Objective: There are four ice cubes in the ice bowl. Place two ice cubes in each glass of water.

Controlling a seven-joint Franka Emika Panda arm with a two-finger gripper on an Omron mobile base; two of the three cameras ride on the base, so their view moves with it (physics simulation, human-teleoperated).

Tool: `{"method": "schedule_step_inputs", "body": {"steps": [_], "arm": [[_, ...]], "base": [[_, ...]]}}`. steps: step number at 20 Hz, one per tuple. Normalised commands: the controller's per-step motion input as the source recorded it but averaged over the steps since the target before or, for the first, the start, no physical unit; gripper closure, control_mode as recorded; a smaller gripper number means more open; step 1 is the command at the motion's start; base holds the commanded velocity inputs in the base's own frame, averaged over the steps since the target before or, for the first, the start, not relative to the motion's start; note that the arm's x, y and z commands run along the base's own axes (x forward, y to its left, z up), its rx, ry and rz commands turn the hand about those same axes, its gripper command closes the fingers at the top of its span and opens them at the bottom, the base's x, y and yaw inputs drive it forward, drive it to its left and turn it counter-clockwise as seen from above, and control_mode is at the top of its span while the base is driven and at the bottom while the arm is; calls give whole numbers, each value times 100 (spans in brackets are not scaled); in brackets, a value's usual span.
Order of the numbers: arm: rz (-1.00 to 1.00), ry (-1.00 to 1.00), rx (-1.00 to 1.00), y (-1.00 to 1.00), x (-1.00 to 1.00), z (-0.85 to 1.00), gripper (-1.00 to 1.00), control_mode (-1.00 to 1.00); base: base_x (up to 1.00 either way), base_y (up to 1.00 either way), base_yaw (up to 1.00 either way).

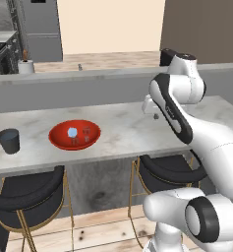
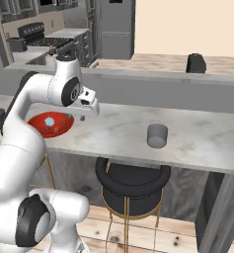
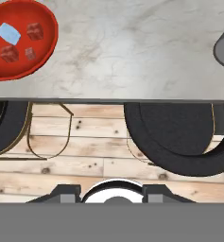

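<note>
Nothing is done yet: all four ice cubes (image 3: 10, 33) sit in the ice bowl (image 3: 46, 42), upper left of my hand view (one pale blue, three tinted red). The dark glass (image 1: 9, 141) stands at the tabletop's (image 1: 123, 128) left; the lighter glass (image 2: 157, 136) right of centre. My end effector (image 1: 156, 116) hovers empty, whether parted I cannot tell.

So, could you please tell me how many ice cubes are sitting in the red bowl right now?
4, all inside the ice bowl: one pale blue cube, and three clearer cubes that look red against the bowl.
</note>
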Motion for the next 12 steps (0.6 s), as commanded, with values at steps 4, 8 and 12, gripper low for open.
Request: {"method": "schedule_step_inputs", "body": {"steps": [4,8,12], "arm": [[0,0,0,0,-32,-1,-100,-100],[0,-2,-1,3,-59,-15,-100,-100],[0,-4,-2,12,-66,-22,-100,-100]], "base": [[0,0,0],[0,0,0],[0,0,0]]}}
